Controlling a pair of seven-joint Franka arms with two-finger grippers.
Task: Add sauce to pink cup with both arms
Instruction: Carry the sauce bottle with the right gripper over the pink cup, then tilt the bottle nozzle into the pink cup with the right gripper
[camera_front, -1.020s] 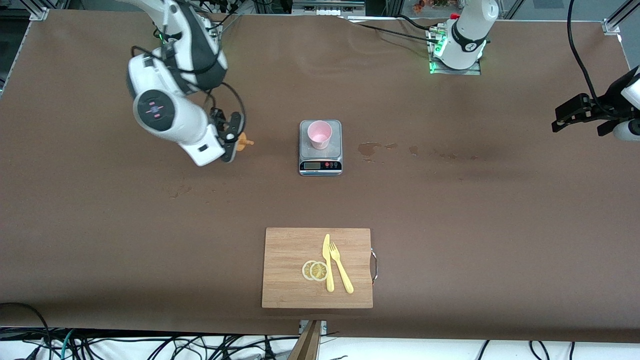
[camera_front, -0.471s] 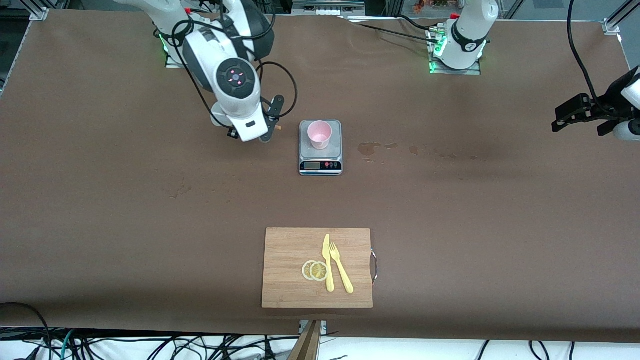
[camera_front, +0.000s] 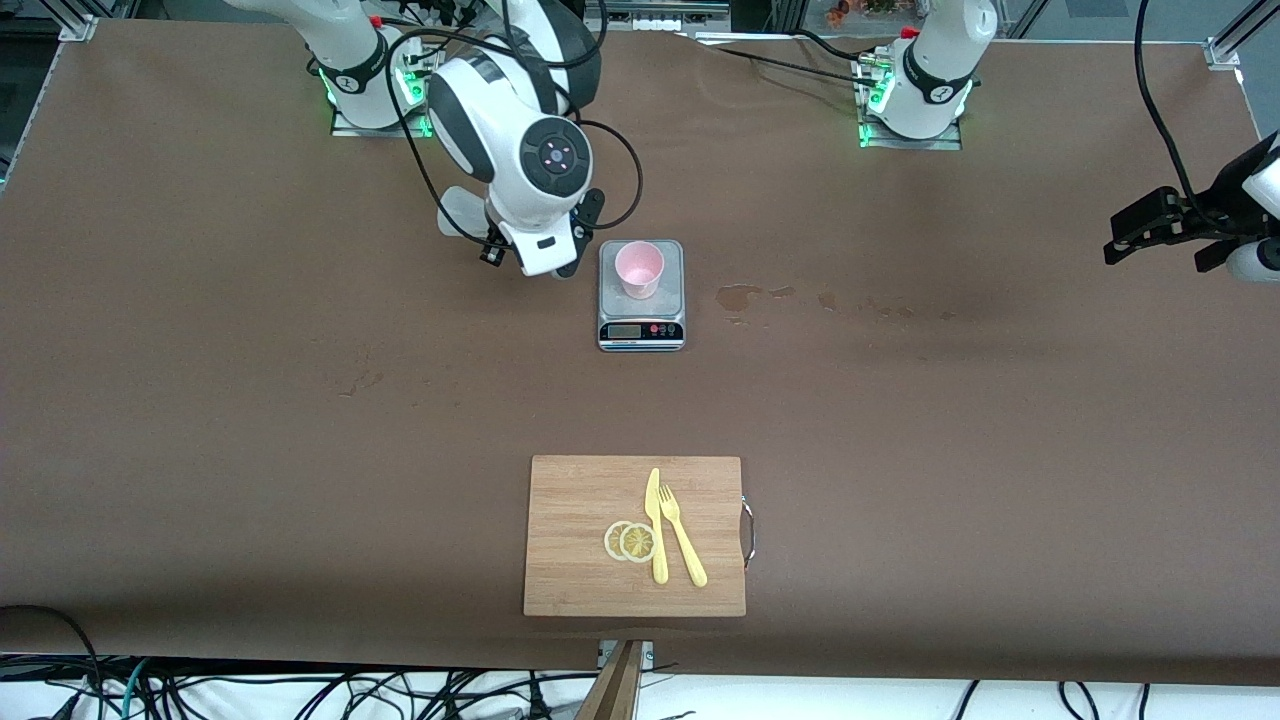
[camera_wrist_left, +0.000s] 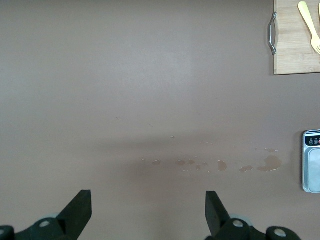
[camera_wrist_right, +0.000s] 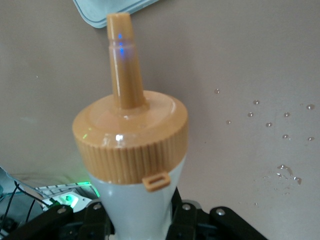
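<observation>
- The sauce bottle (camera_wrist_right: 135, 165) is clenched in the right tool (camera_wrist_right: 137, 212), whose fingers press on the whitish body just under the ribbed orange cap; the front view shows the bottle's bottom end sticking out to the left of the arm's wrist
- In the right wrist view the bottle's long axis runs straight out from the tool, and the orange nozzle (camera_wrist_right: 122, 55) points at a pale grey corner that looks to be the kitchen scale (camera_front: 641, 292)
- The right tool (camera_front: 570, 262) hangs just beside the scale, on the side toward the right arm's end of the desk (camera_front: 200, 400), so the pink cup (camera_front: 638, 268) lies a short way off toward the left arm's end
- By my reading, the coming move is to carry the nozzle over the cup's mouth and tip it down, and the right arm is far the nearer one
- The pink cup stands upright on the scale's platform near the middle of the desk; its inside looks empty, with no sauce to be seen
- The left tool (camera_front: 1165, 238) waits at the desk's edge at the left arm's end, well apart from the cup, released with its fingers (camera_wrist_left: 80, 205) spread wide and nothing between them
- Small wet stains (camera_front: 740, 296) mark the desk beside the scale
- A bamboo cutting board (camera_front: 570, 500) at the desk's edge nearest the front camera carries two lemon slices (camera_front: 630, 541), a yellow knife (camera_front: 656, 525) and a yellow fork (camera_front: 682, 535)
</observation>
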